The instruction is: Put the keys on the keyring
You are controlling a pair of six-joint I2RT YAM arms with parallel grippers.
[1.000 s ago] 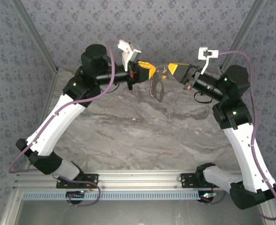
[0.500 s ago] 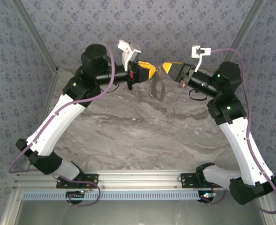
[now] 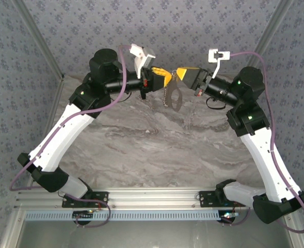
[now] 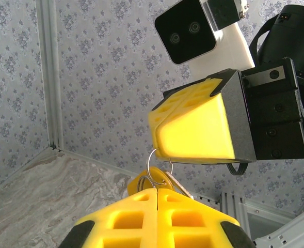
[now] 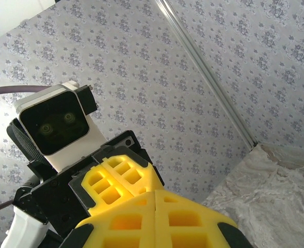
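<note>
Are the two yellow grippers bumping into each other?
Apart. In the left wrist view, wallpaper shows between the left gripper below and the right gripper above; the keyring pokes up into that gap.

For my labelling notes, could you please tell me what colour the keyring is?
The keyring is thin, silvery metal, showing best in the left wrist view.

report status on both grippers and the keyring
Left gripper shut on thin silvery metal keyring, ring poking up from its tips. Right gripper shut, tip just above the ring. Dark strap dangles below.
</note>
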